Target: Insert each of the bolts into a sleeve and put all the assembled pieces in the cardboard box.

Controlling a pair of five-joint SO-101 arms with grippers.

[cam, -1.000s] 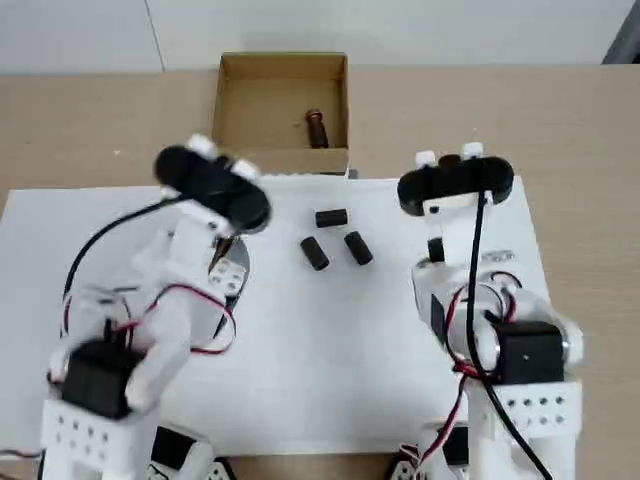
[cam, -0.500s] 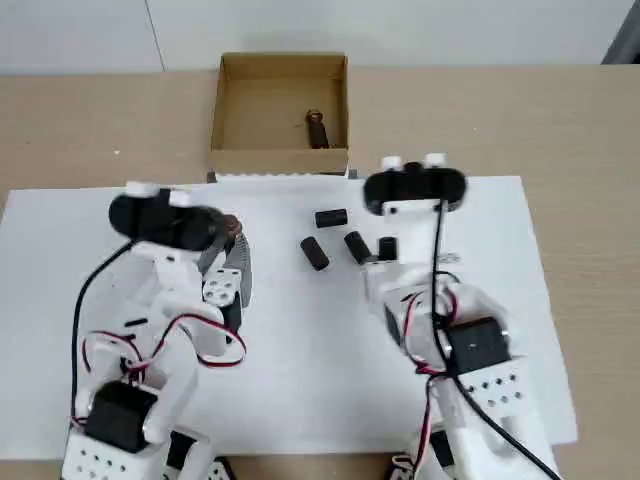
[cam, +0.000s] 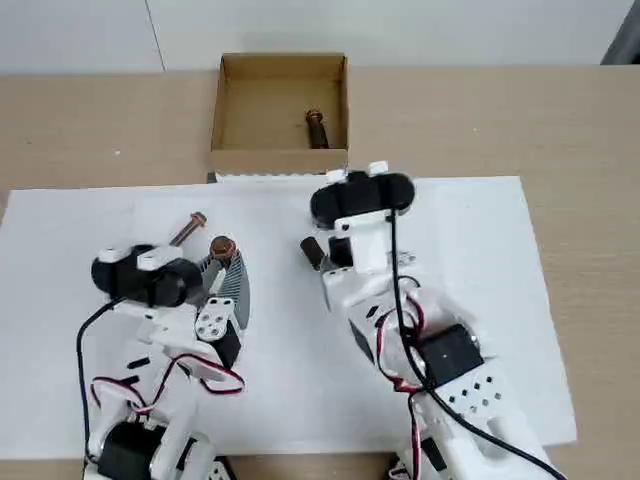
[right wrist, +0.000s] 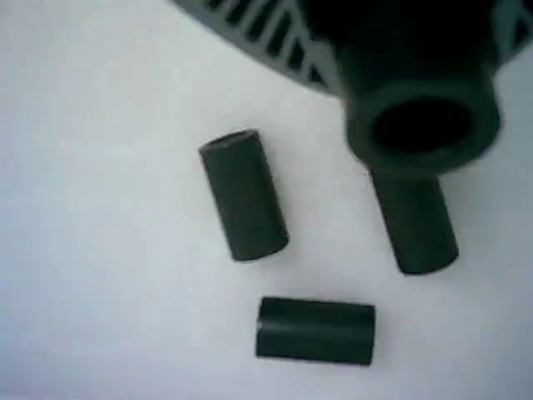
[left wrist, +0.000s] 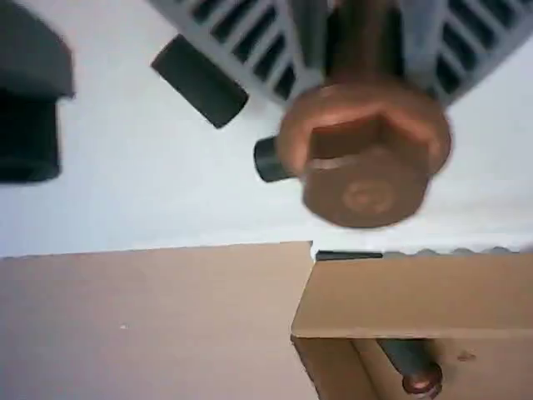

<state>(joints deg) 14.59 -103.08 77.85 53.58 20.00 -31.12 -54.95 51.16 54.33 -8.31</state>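
My left gripper (cam: 224, 262) is shut on a copper bolt (cam: 222, 246), whose hex head (left wrist: 363, 154) faces the left wrist camera between the grey fingers (left wrist: 250, 33). A second bolt (cam: 188, 229) lies loose on the white sheet. My right gripper (right wrist: 416, 50) is shut on a black sleeve (right wrist: 423, 121), held just above three loose sleeves (right wrist: 244, 194), (right wrist: 414, 222), (right wrist: 315, 330). In the high view one sleeve (cam: 314, 253) shows beside the right arm (cam: 360, 200). The cardboard box (cam: 228, 110) at the back holds one assembled piece (cam: 316, 128).
A white paper sheet (cam: 300, 380) covers the near part of the wooden table (cam: 560, 120). The box's front wall (left wrist: 416, 308) stands just past the sheet's far edge. Both arm bases sit at the table's front edge.
The left arm drew back toward the front with the bolt, uncovering the loose bolt on the sheet. The right arm swung left over the sleeves, covering two of them.
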